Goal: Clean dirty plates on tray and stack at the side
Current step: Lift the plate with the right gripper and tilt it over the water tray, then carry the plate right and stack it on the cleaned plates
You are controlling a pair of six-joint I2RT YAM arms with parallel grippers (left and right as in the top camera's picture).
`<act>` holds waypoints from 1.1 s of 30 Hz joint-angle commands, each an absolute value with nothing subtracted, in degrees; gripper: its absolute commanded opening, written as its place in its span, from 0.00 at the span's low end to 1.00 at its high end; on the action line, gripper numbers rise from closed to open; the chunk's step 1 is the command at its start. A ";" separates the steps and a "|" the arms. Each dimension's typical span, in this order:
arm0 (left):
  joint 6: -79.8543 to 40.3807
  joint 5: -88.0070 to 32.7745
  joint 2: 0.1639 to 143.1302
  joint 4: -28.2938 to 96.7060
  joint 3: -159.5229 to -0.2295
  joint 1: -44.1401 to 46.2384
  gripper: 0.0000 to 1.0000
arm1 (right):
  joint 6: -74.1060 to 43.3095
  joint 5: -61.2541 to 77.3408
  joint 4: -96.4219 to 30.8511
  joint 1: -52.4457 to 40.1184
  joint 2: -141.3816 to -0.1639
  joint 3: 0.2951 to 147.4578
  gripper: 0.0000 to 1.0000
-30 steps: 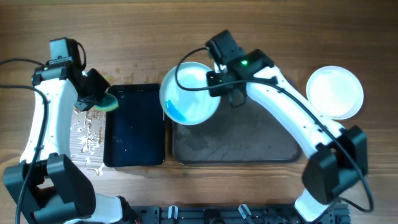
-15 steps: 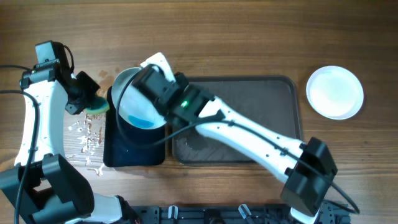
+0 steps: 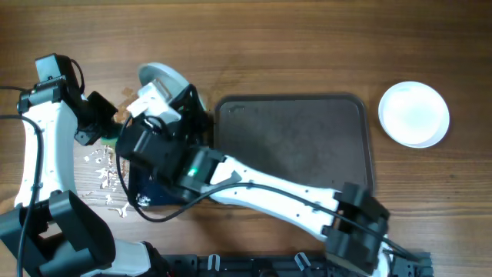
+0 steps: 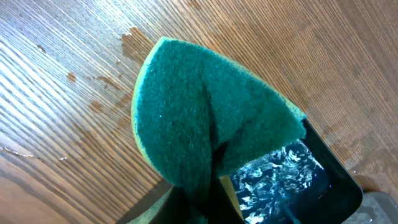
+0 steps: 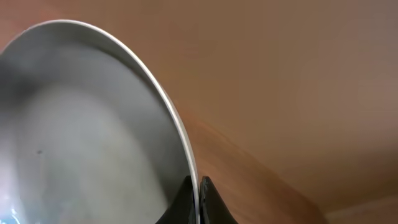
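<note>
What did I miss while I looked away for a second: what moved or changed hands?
The right pincer carried its plate left, from above the tray over to the black tray, beside the sponge, tilting it steeply. It still grips the rim. The left pincer keeps the sponge, almost unmoved. Tray and the plate at right stayed put.

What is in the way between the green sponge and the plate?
Nothing visible. The left tool holds the sponge close beside the plate, gripped at its rim by the right tool, whose arm hides part of it.
</note>
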State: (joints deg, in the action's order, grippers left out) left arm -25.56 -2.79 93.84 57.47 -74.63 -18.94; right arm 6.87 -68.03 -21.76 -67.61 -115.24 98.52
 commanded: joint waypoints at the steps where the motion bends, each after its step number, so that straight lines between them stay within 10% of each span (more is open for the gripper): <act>1: -24.40 -1.87 92.25 57.71 -76.20 -19.31 0.04 | 9.02 -71.35 -21.41 -69.67 -117.78 99.63 0.05; 15: -24.38 -1.87 92.25 58.61 -76.20 -19.31 0.04 | 9.17 -69.36 -21.91 -70.32 -119.26 99.63 0.04; 22: -24.38 -2.09 92.25 58.54 -76.20 -19.29 0.04 | -28.82 -27.73 -45.89 -57.58 -118.98 99.77 0.04; 33: -24.40 -3.99 92.58 56.75 -76.18 -12.32 0.04 | -53.93 -10.37 -54.78 -24.56 -112.27 100.07 0.04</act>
State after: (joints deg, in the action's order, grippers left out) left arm -25.56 -3.07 93.84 57.95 -74.63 -16.14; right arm -43.03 -12.84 -50.87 -30.24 -113.54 99.22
